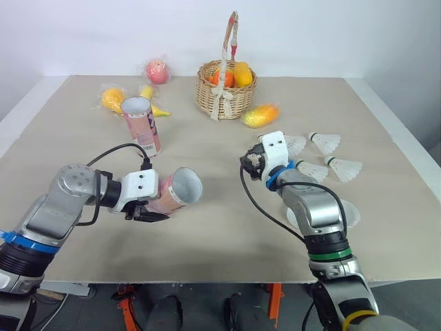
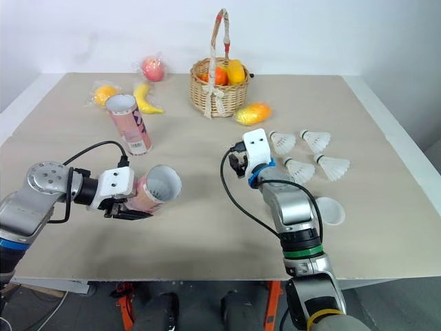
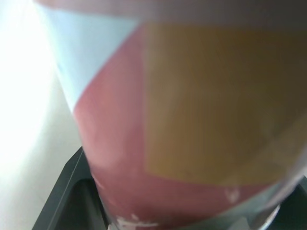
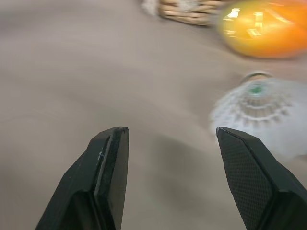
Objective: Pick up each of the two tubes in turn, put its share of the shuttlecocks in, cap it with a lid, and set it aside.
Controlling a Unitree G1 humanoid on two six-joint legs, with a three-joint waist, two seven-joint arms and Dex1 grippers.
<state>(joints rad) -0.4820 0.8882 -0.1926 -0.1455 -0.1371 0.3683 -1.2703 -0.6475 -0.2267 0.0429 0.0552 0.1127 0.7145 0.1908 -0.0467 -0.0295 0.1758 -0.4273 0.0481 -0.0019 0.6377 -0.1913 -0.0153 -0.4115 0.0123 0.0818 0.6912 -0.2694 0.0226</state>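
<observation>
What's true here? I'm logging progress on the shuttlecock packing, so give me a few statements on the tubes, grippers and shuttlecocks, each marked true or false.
1. The left gripper holds a tube tilted over, its mouth uncapped. True.
2. The right gripper is shut on a shuttlecock. False: it is open and empty, above the table.
3. The other tube lies on its side. False: it stands upright on the table.
4. Four shuttlecocks lie on the table. True.
</observation>
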